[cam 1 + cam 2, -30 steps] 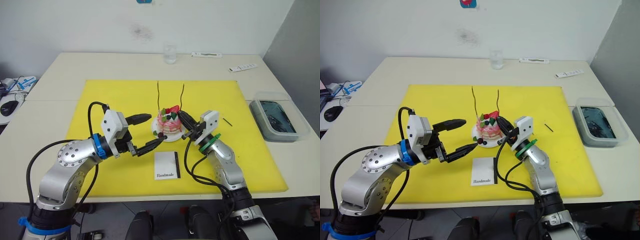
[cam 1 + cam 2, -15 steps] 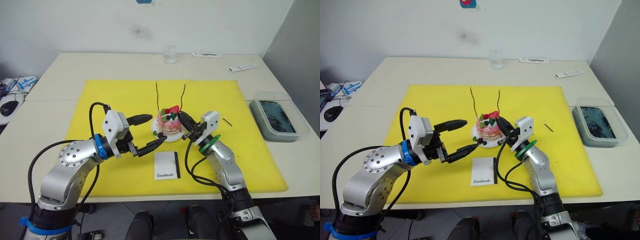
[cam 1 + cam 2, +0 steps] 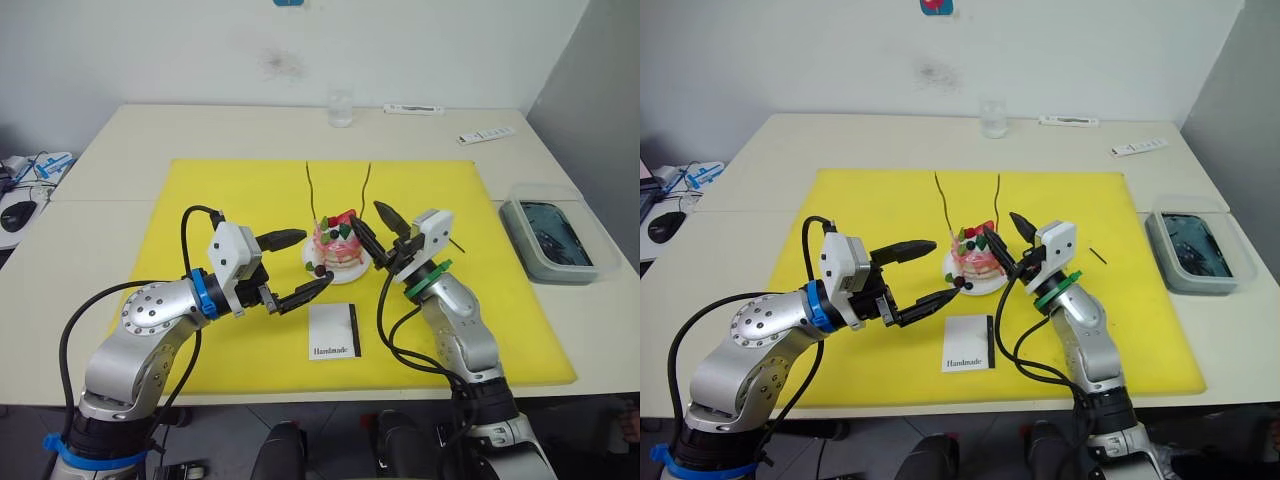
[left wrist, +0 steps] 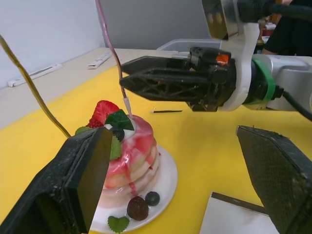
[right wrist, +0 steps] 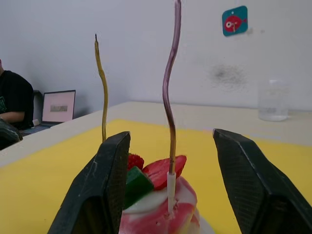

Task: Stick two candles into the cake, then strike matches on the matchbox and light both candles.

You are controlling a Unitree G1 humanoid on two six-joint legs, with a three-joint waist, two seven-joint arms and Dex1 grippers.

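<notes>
The right pincer (image 3: 383,228) is spread just beside the cake (image 3: 338,244), holding nothing; the left pincer (image 3: 300,263) gapes empty on its other side. Both wavy candles (image 5: 170,97) stand in the cream; the right wrist view shows a white holder. The matchbox (image 3: 333,331) lies nearby on the yellow mat (image 3: 240,190).

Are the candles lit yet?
Not lit. Both candles stand stuck in the cake, and neither tip shows a flame.
</notes>
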